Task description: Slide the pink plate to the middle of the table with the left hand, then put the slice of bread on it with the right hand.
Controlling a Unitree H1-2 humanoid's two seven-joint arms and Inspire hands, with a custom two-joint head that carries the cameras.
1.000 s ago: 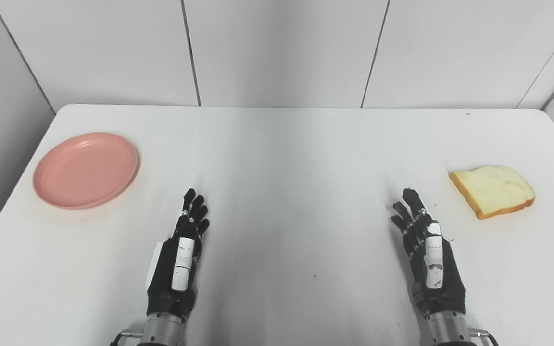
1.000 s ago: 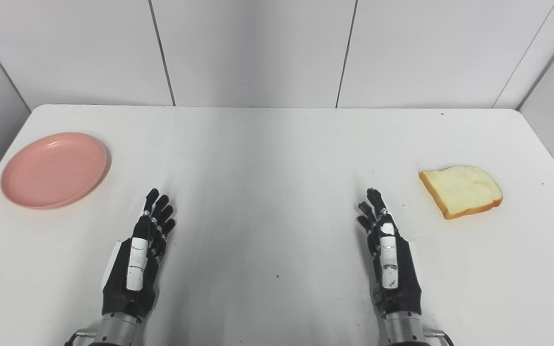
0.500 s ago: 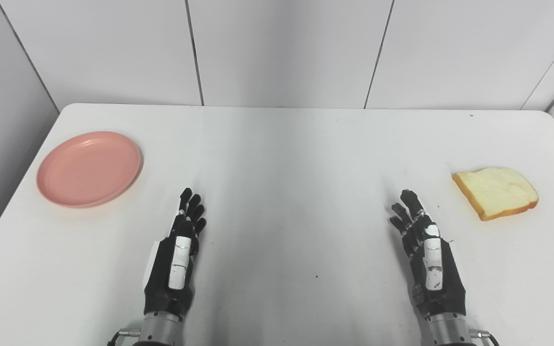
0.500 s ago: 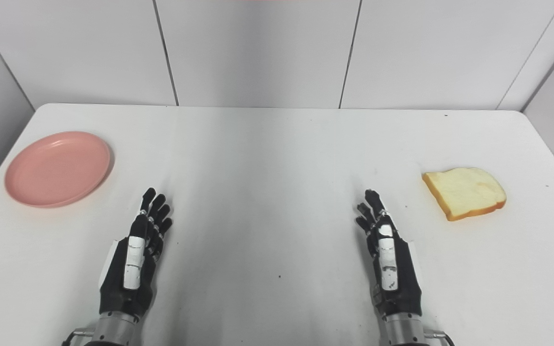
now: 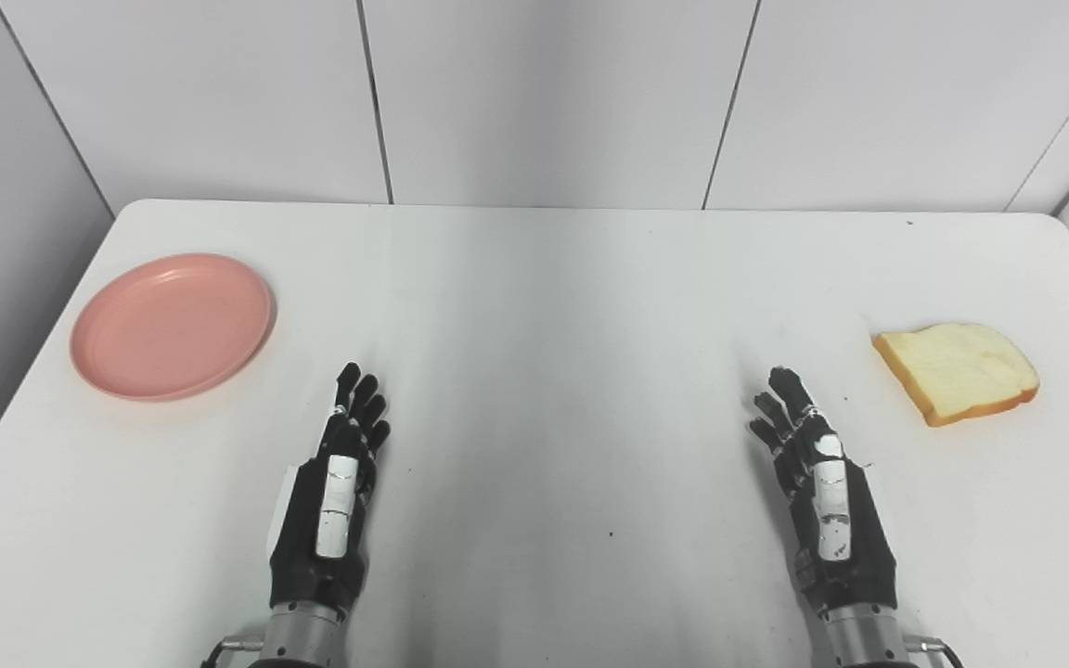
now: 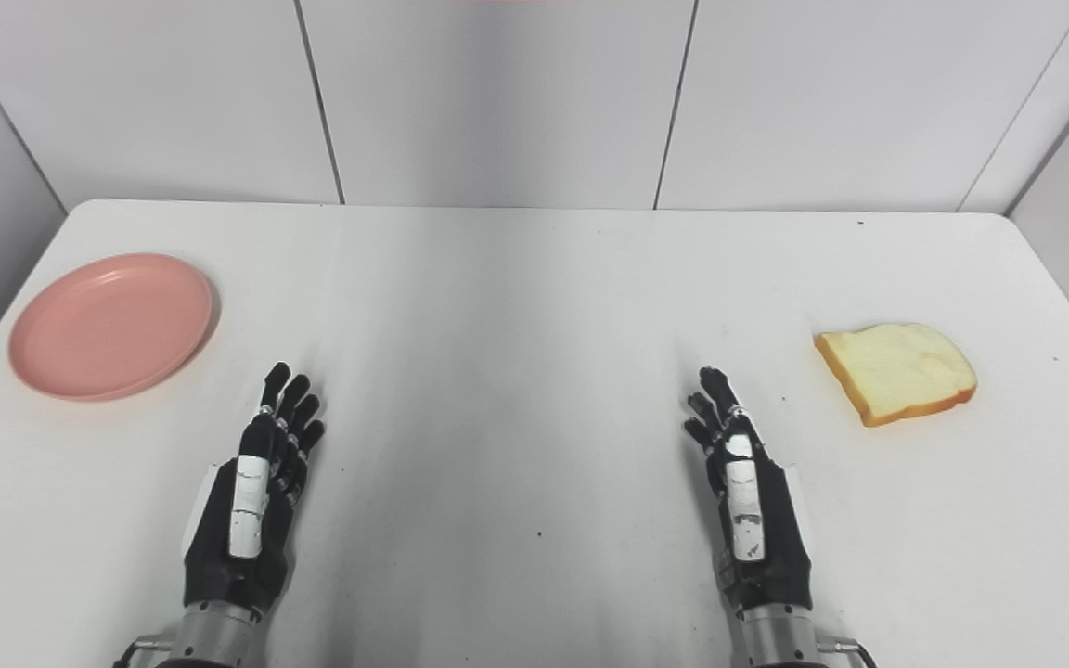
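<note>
An empty pink plate (image 5: 171, 325) lies flat near the table's left edge. A slice of bread (image 5: 958, 370) with a brown crust lies near the right edge. My left hand (image 5: 335, 492) hovers low over the near left part of the table, open, fingers stretched forward, well short of the plate and to its right. Over the near right part is my right hand (image 5: 822, 496), also open and holding nothing, with the bread ahead of it and further right.
The white table (image 5: 553, 306) ends at grey wall panels at the back and on both sides. A few small dark specks mark its surface.
The camera shifted slightly in the first half second. My left hand has drifted a little to the left; the right hand, plate and bread have stayed in place.
</note>
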